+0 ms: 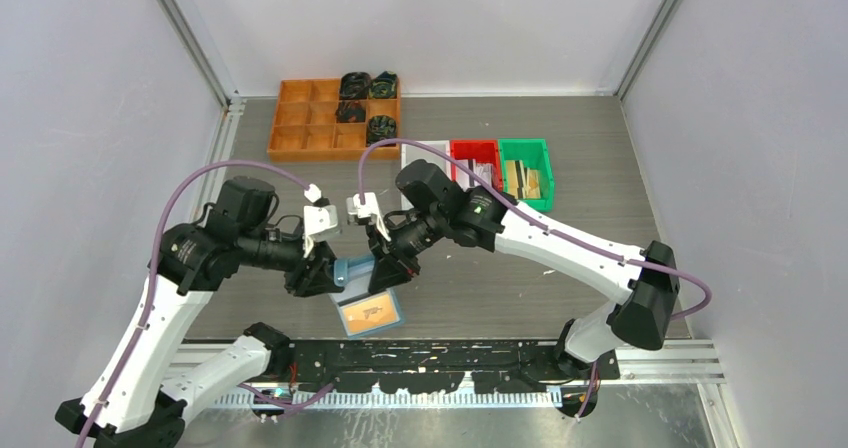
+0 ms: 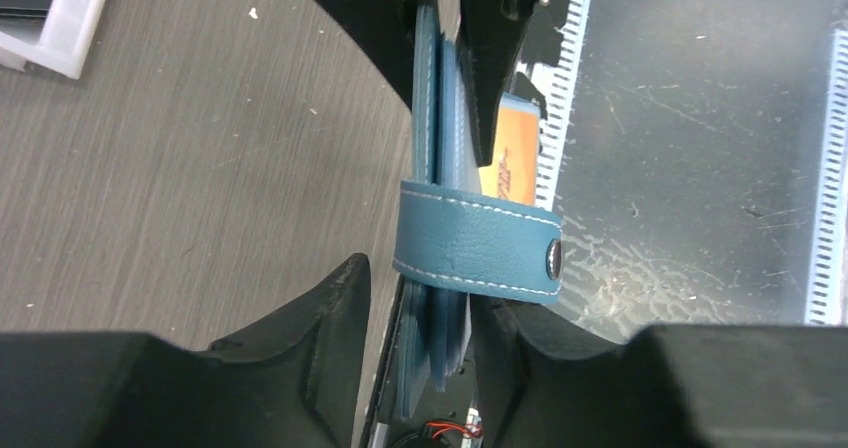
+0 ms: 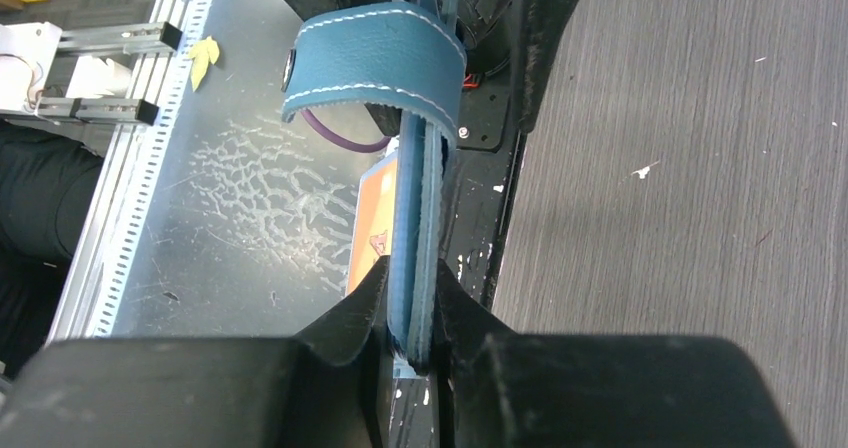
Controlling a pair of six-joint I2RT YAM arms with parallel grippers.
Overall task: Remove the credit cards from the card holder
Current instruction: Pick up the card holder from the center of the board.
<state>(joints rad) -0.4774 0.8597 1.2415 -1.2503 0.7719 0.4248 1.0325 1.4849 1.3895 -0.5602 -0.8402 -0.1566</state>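
At 11 o'clock on the grey wood-grain bench (image 1: 600,168) sits an orange plastic compartment tray (image 1: 295,138), with dark objects in its right-hand cells.

The left pincer (image 1: 335,271) reaches in from 9 o'clock and straddles one edge of the light blue, soft leather folding card holder (image 1: 352,268), which is held on edge above the near middle of the bench. Its jaws are still partly open. The left wrist view shows a sliver of bench between one finger and the leather, so I cannot tell whether it truly grips.

A stitched blue strap (image 2: 475,248) with a metal stud (image 2: 553,258) loops round the holder.

In the lower part of the holder is a thin rectangular plastic card (image 1: 371,311) with an orange face and pale border.

The right pincer (image 1: 385,266) comes in from 2 o'clock, and its fingers (image 3: 350,318) are squeezed tight on the holder's opposite edge.

At 1 o'clock stand a white tray (image 1: 412,163), a red bin (image 1: 475,145) and a green bin (image 1: 525,144), side by side.
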